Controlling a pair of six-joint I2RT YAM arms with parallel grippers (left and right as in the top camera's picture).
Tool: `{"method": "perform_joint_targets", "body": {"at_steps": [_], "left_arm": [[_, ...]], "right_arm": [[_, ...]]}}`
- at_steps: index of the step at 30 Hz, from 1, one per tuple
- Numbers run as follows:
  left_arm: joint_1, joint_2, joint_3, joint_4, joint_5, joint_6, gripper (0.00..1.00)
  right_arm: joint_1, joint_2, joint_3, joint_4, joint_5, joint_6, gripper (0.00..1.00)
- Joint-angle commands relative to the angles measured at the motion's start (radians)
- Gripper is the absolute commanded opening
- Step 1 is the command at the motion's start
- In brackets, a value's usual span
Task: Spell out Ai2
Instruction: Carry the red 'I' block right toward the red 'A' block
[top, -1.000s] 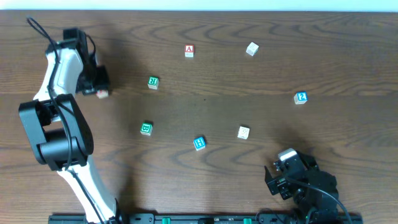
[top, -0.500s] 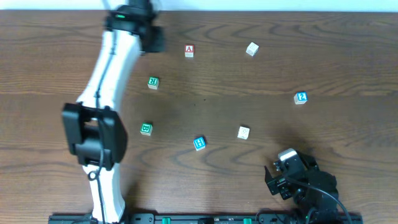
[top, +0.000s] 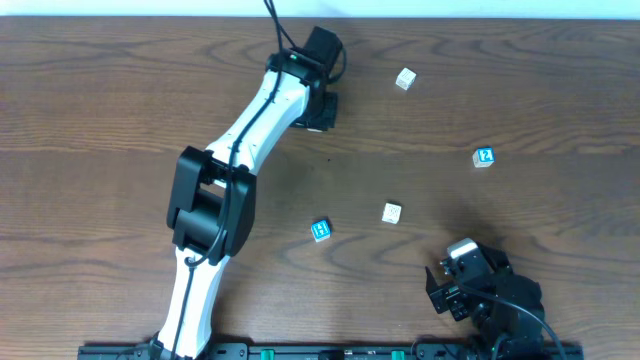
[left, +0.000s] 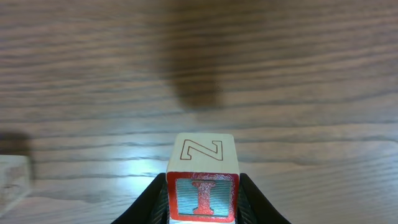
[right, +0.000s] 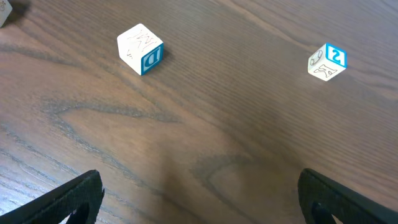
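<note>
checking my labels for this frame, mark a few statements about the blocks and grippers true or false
1. The left gripper is shut on the Z block, Z face up. True.
2. The right gripper holds the 2 block. False: it is open and empty, and that block lies apart on the table.
3. The D block lies on the table. True.
4. The Z block's front face is framed in green. False: red.

Dark wood-grain table (top: 120, 120), pale strip beyond
</note>
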Motion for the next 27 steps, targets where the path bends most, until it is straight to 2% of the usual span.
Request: {"method": "perform_joint_targets", "body": {"at_steps": [1,5,11,16,27], "left_arm": [[-0.022,0.000,0.014,-0.004,0.034,-0.029,0.06],[-0.061,0.009,0.013,-0.024,0.029,-0.060,0.06],[-0.116,0.009,0.006,-0.060,-0.066,-0.080,0.06],[-0.128,0.009,-0.035,-0.056,-0.082,-0.126,0.06],[-0.147,0.008,-0.077,-0.037,-0.086,-0.129,0.06]], "right_arm": [[-0.008,-0.006,-0.012,-0.004,-0.008,-0.008,0.99],[-0.008,-0.006,-0.012,-0.004,-0.008,-0.008,0.99],[-0.008,-0.006,-0.012,-0.004,-0.008,-0.008,0.99],[-0.008,-0.006,-0.012,-0.004,-0.008,-0.008,0.99],[-0.008,-0.006,-0.012,-0.004,-0.008,-0.008,0.99]]}}
